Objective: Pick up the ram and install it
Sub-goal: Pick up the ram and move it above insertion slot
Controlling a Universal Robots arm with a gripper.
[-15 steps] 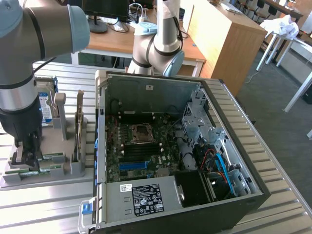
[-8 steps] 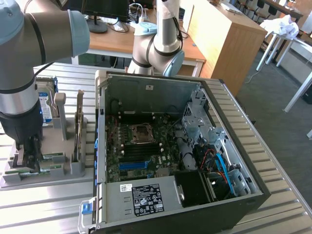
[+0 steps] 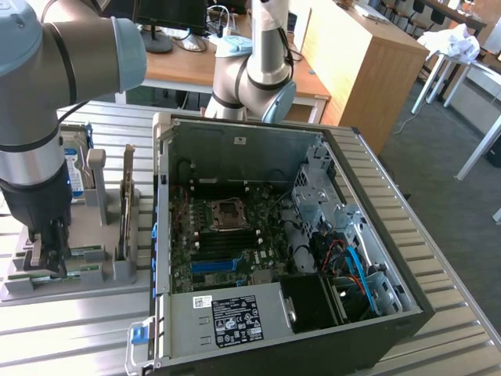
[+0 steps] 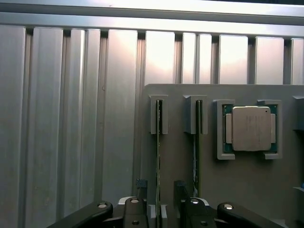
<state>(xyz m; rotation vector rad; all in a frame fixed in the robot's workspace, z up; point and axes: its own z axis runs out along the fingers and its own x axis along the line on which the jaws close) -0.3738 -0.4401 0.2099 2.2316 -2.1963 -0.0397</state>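
Seen edge-on in the wrist view, a thin green ram stick (image 4: 158,156) stands in a slot of the grey holder block (image 4: 180,156). My gripper (image 4: 160,192) is open, and its two dark fingers (image 4: 141,187) straddle the stick's near end with a gap on each side. A second ram stick (image 4: 195,152) stands in the neighbouring slot, beside the other finger. In the exterior view my gripper (image 3: 51,254) reaches down into the grey holder (image 3: 102,274) at that view's left, beside the open computer case (image 3: 274,235). The blue slot strip (image 3: 215,265) lies on the motherboard.
A square silver processor chip (image 4: 250,128) sits in its own pocket of the holder. An upright thin card (image 3: 127,204) and a drive (image 3: 74,168) stand in the holder behind my gripper. The case wall (image 3: 160,235) rises close by, on a ribbed metal table (image 3: 438,298).
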